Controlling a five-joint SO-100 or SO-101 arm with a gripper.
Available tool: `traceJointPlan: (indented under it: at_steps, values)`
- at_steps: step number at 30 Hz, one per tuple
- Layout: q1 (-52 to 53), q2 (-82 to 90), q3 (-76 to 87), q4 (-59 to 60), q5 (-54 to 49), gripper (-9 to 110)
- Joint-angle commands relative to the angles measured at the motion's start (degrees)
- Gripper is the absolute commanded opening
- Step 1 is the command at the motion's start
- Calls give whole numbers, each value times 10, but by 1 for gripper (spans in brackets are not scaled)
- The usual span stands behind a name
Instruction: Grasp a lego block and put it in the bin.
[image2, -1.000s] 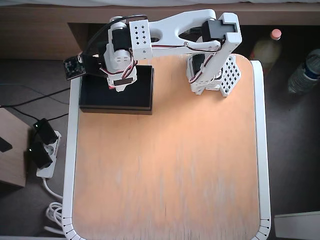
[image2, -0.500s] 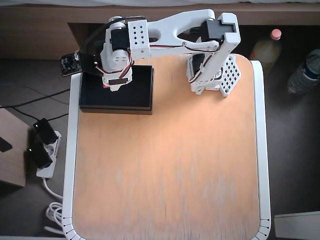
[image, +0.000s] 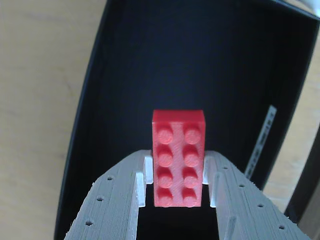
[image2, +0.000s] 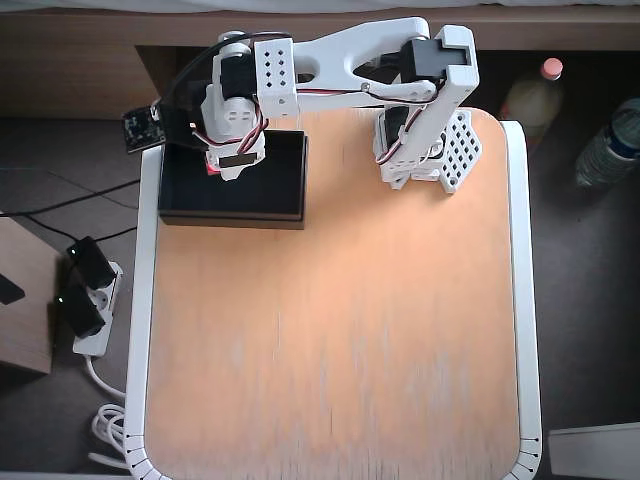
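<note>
A home room: drink bottles (image2: 610, 145) and a power strip (image2: 88, 300) on carpet beside the small table (image2: 330, 330).

Block (image: 178, 159): small bright red brick, two rows of four studs, studs facing the wrist camera.
Block pose: long axis running up the wrist view, its lower half between two white fingers, above the bin's dark inside.
Block overhead: only a red sliver (image2: 211, 169) shows.
Bin (image2: 275, 190): shallow black rectangular tray, low walls, at the table's top-left corner in the overhead view.
Bin label: pale strip on the right rim in the wrist view.
</note>
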Motion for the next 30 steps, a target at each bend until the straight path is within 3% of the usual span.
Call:
traceJointPlan:
  at_steps: [1,15,30]
  values:
    - [11,6,-4,-16,7,6]
    - [0,10,-4,-37,2,17]
    - [-159,78,-4,-105,-86,16]
